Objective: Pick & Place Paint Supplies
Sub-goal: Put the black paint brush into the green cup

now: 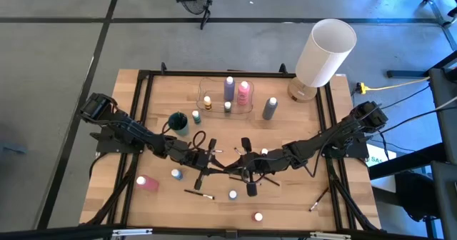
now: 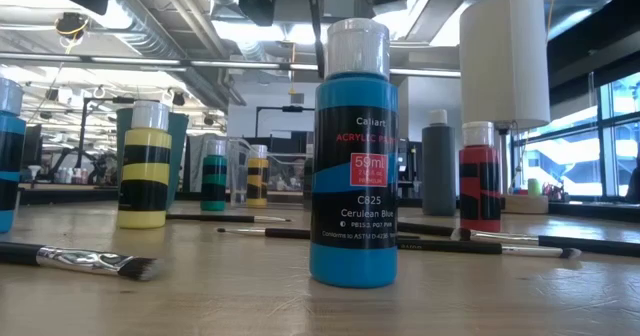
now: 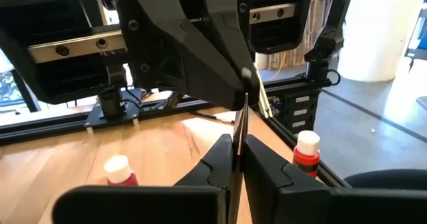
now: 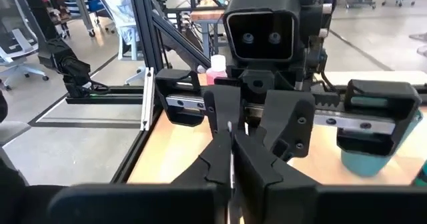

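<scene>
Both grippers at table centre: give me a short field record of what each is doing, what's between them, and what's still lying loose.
left gripper: shut on paintbrush, table centre
right gripper: shut on paintbrush, facing the left one
paintbrush: thin, pinched by both grippers, a handover pose
clear container: far side, holds purple bottle and pink bottle
loose near front: blue bottle, red bottle, another brush

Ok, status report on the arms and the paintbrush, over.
Left claw shut on paintbrush. Right claw shut on it too, mid-table. Red bottle close by, untouched.
</scene>
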`<state>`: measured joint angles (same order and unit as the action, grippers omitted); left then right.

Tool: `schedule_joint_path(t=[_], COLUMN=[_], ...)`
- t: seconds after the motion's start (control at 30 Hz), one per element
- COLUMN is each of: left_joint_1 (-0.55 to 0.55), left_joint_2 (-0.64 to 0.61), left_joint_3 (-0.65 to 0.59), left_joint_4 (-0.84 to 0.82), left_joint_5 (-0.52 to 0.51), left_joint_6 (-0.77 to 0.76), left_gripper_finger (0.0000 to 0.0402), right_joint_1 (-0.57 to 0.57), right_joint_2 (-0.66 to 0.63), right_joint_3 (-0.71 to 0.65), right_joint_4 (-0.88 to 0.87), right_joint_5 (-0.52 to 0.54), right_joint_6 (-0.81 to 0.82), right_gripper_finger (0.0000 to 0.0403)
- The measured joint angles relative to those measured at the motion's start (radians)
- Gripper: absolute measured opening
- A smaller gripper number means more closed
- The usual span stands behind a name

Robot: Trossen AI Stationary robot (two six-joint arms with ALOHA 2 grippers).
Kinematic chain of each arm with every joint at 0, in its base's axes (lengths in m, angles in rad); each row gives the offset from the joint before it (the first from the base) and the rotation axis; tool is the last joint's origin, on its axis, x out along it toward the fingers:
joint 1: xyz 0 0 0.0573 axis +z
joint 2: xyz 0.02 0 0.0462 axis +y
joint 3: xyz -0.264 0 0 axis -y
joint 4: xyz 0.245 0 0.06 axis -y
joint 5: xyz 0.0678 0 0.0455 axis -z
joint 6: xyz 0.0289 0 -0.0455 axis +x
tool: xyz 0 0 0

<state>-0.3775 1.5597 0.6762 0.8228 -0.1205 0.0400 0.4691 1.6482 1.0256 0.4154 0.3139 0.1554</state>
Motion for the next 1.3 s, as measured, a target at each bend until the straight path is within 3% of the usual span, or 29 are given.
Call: schedule_joint_path(t=[0.17, 0.47, 0.53, 0.73, 0.93, 1.0, 1.13, 1.3], left_joint_1=[-0.001, -0.001, -0.009, -0.064, -0.107, -0.123, -0.152, -0.158], left_joint_2=[0.0, -0.028, -0.063, -0.214, -0.378, -0.433, -0.542, -0.667], left_joint_3=[0.0, 0.0, 0.0, 0.0, 0.0, 0.0, 0.0, 0.0], left_joint_4=[-0.009, -0.057, -0.12, -0.355, -0.602, -0.703, -0.919, -1.181], left_joint_5=[-0.003, -0.06, -0.131, -0.487, -0.639, -0.739, -0.956, -1.015], left_joint_6=[0.001, 0.002, 0.023, 0.109, 0.115, 0.113, 0.035, -0.156], left_gripper_finger=[0.0014, 0.0014, 0.0014, 0.0014, 0.0014, 0.0015, 0.0015, 0.0016], right_joint_1=[0.004, 0.012, 0.012, 0.021, 0.053, 0.06, 0.063, 0.063], right_joint_2=[-0.001, -0.001, -0.001, -0.001, -0.001, -0.001, -0.001, -0.001], right_joint_3=[0.0, 0.0, 0.0, 0.0, 0.0, 0.0, 0.0, 0.0], right_joint_4=[-0.033, -0.027, -0.027, -0.006, 0.023, 0.023, 0.014, 0.008], right_joint_5=[-0.003, 0.019, 0.009, -0.06, -0.066, -0.067, -0.067, -0.066], right_joint_6=[0.028, 0.016, 0.004, -0.045, -0.114, -0.119, -0.119, -0.119], right_gripper_finger=[0.0067, 0.0203, 0.0222, 0.0237, 0.0236, 0.0236, 0.0236, 0.0236])
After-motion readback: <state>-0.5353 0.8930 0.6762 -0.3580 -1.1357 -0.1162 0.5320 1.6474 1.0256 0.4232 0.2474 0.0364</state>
